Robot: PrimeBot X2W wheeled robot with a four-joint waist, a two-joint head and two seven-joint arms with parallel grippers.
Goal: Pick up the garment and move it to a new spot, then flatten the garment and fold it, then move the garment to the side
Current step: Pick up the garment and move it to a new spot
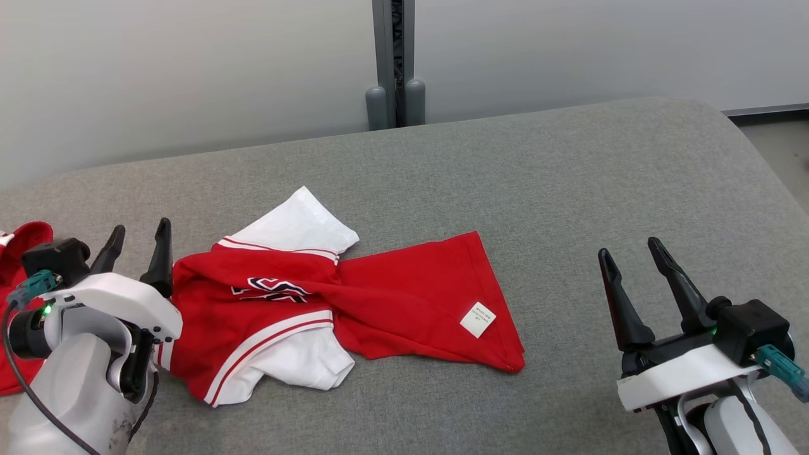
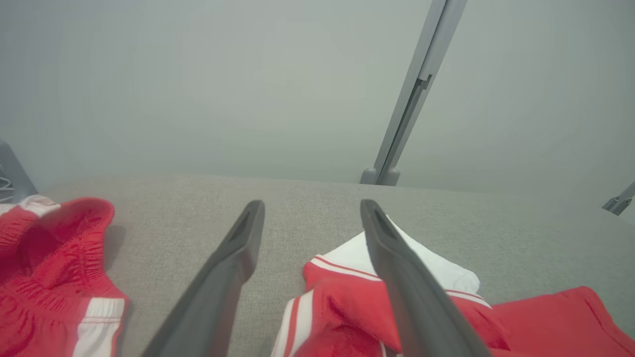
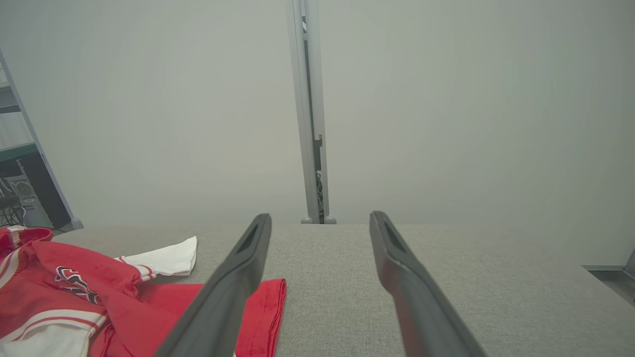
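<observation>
Our L gripper [image 1: 136,243] sits low at near left, forearm angled up, fingers spread w/ nothing between, tips pointing far, just beside the garment [image 1: 392,297]. R gripper [image 1: 629,251] at near right, likewise spread, well apart from it. We see the garment crumpled, red w/ white sleeves, on the grey surface [image 1: 569,189], left of centre. Another red cloth [image 1: 19,253] lies at the left edge.

Cannot read the print on the white label [image 1: 477,319] of the shirt [image 1: 404,297]. Cannot make out its dark lettering [image 1: 268,289], creased. Cannot see its left hem behind the left gripper [image 1: 142,225], nor all of the red shorts [image 1: 28,235], cropped at the padded top's [image 1: 569,189] left edge.
</observation>
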